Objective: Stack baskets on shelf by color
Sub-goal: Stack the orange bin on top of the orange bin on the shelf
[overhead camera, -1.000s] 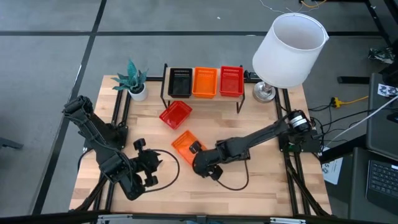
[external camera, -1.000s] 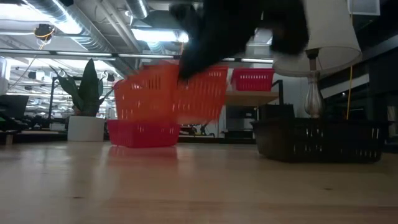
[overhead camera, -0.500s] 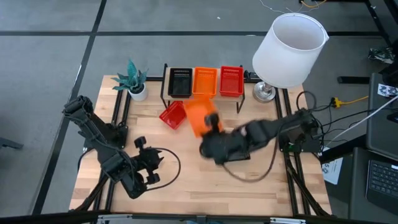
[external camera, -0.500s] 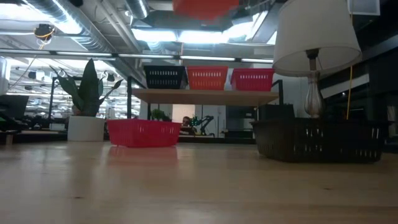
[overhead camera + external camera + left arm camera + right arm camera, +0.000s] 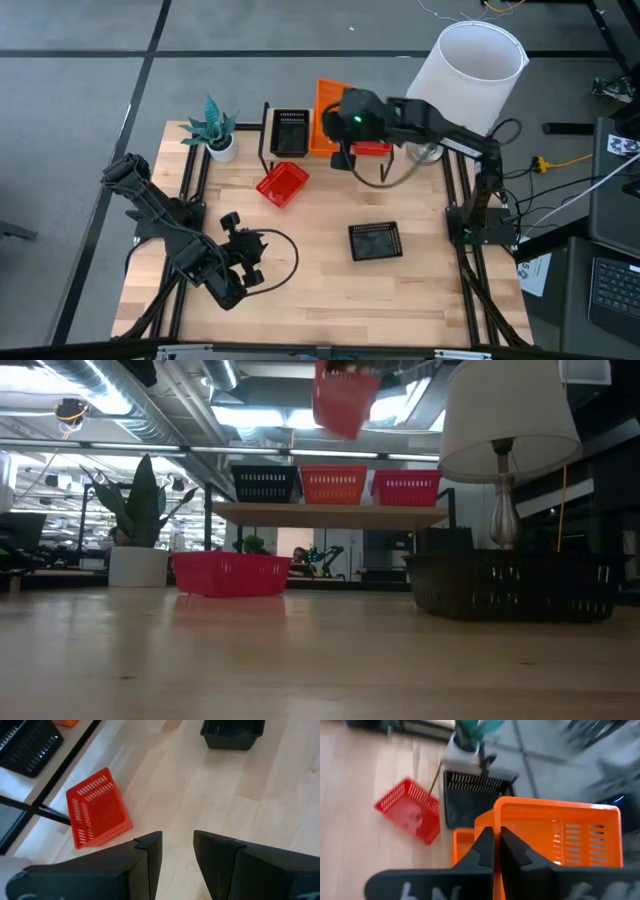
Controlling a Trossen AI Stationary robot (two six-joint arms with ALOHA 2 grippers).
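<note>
— Orange plastic, was it, in your right claw?

— Orange, yes. My right gripper (image 5: 496,851) had its two dark fingers pinched nearly together on the thin rim of an orange basket (image 5: 560,837), a small box with slotted mesh walls. I held it tilted, up in the air above the shelf (image 5: 325,155), over the middle of the row.

— And what sat underneath?

— On the light-wood plank, a black basket (image 5: 289,132) at the left end, another orange one mostly hidden beneath my load, and a red one (image 5: 374,148) peeping out at the right end. From table height the three stood side by side on the plank, upright, on its thin black legs.

— Anything loose on the table?

— A red basket (image 5: 282,184) lay skewed on the pale wooden tabletop (image 5: 320,280), just in front of the shelf. A second black basket (image 5: 375,241) stood well apart from it, towards the middle right of the table.

— Your other arm?

— My left gripper (image 5: 177,865) waited well above the near left of the table, fingers a narrow gap apart, holding nothing.

— And round the edges?

— A small potted plant (image 5: 214,130) with spiky leaves left of the shelf, and a lamp with a white drum shade (image 5: 466,80) to its right.
</note>
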